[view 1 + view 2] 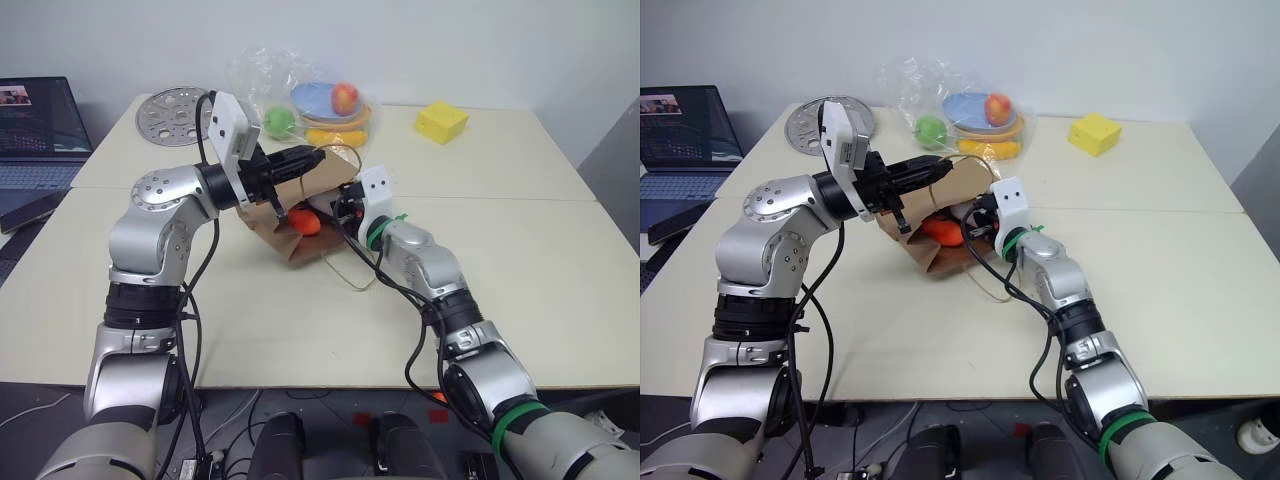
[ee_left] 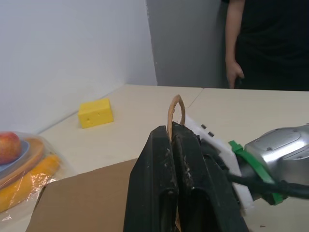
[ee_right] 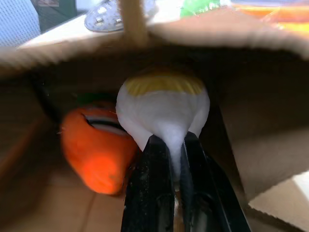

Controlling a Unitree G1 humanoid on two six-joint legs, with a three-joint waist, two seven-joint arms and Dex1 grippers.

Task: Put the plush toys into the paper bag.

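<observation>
Beige table (image 1: pixel 520 250): left gripper (image 2: pixel 175 145) pinched shut on the paper bag (image 1: pixel 300 215) handle (image 2: pixel 175 108), propping the mouth open. Right gripper (image 3: pixel 176 154) clamps the egg toy (image 3: pixel 164 108) by a pinch of soft fabric, beside the carrot (image 3: pixel 96 154) inside; both look light and squashy, so any fold grips.

Brown paper bag (image 1: pixel 300 195), orange carrot toy (image 3: pixel 96 152), white-and-yellow egg toy (image 3: pixel 163 104).

Your two head cameras look down from above at the table (image 1: pixel 520 260) and both arms. Your left wrist camera looks along its fingers, across the paper bag (image 2: pixel 82 200) to the far wall. Your right wrist camera is very close, looking inside that same bag at the egg toy (image 3: pixel 164 106).
</observation>
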